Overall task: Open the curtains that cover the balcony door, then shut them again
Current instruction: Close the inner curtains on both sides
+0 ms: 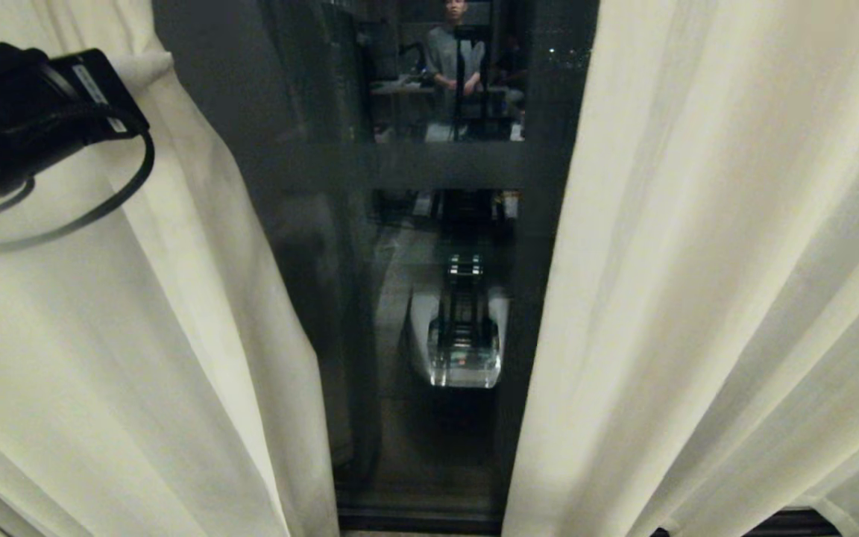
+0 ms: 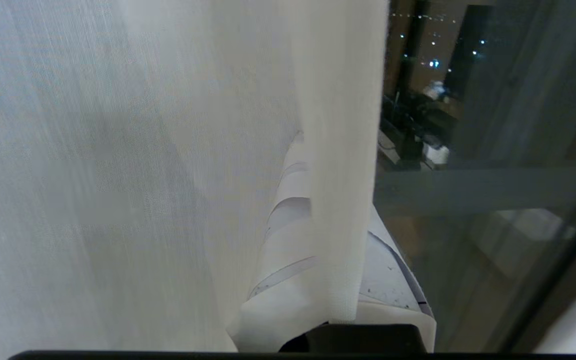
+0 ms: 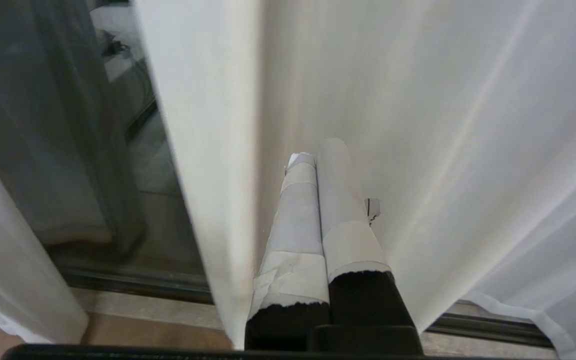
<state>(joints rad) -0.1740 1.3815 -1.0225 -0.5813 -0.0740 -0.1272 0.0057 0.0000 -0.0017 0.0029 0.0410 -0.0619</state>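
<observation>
Left end effector (image 2: 328, 280) is clamped onto the hemmed inner edge of the left curtain panel (image 1: 176, 335); in its wrist view the taped fingers (image 2: 288, 240) are pinched together with the hem running down between them. The right end effector (image 3: 318, 200) is closed, its fingers pressed together and sitting in front of the right curtain panel (image 1: 698, 298), near its inner edge.

The curtains hang either side of the balcony door (image 1: 303, 224), and a strip of dark glass shows between them, so I'd call it partly open.

Handling-wise: the fabric looks light, soft and floppy, a thin weave with loose vertical folds. It'll drape and bunch rather than push, so it wants to be dragged sideways along the door, not shoved. The doubled hem looks like the best place to hold, firmer and less likely to slide out than a single layer. Not fragile, but a hard tug could probably strain whatever it hangs from, which is out of sight.

Labels: there's a small white sticker on the left arm's black housing (image 1: 42, 104), too small to read
</observation>
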